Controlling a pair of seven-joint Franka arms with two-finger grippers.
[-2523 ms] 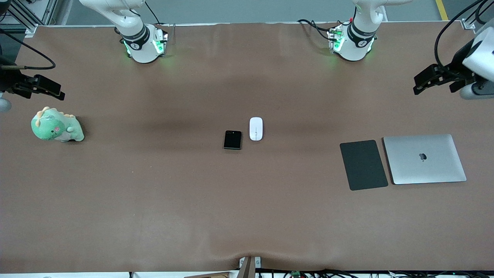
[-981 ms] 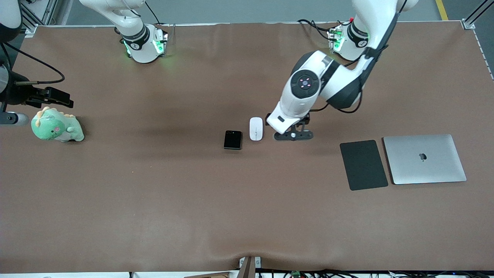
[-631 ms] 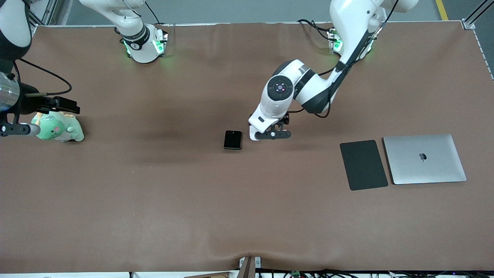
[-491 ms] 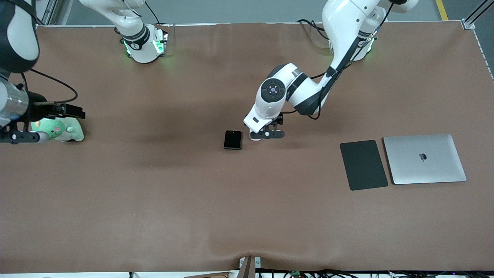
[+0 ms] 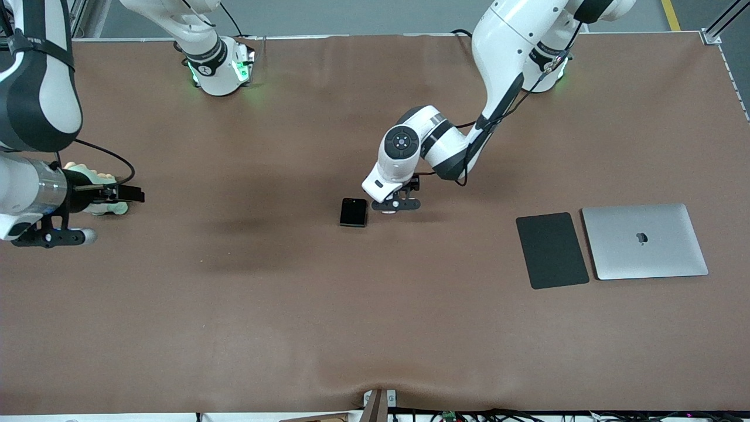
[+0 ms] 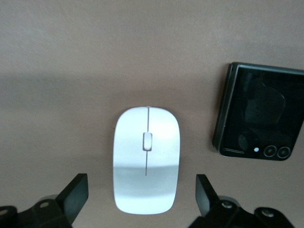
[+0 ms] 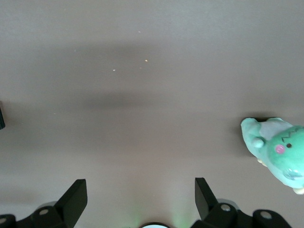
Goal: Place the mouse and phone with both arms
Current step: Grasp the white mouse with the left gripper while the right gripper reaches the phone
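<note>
Brown cloth covers the table (image 5: 293, 328). Toward the left arm's end lie a silver laptop (image 5: 644, 241) and, beside it, a dark grey pad (image 5: 551, 250). A green plush toy (image 7: 280, 151) sits toward the right arm's end, where the right gripper (image 7: 137, 202) hangs open over bare table. At the middle, the left gripper (image 6: 142, 199) hovers open over the glossy white oval mouse (image 6: 146, 158), with its thin grey line. Just beside it lies the phone (image 5: 353, 211), a black, rounded, nearly square slab.

White mouse (image 6: 146, 160) lies flat just beside the black phone (image 5: 353, 212).
</note>
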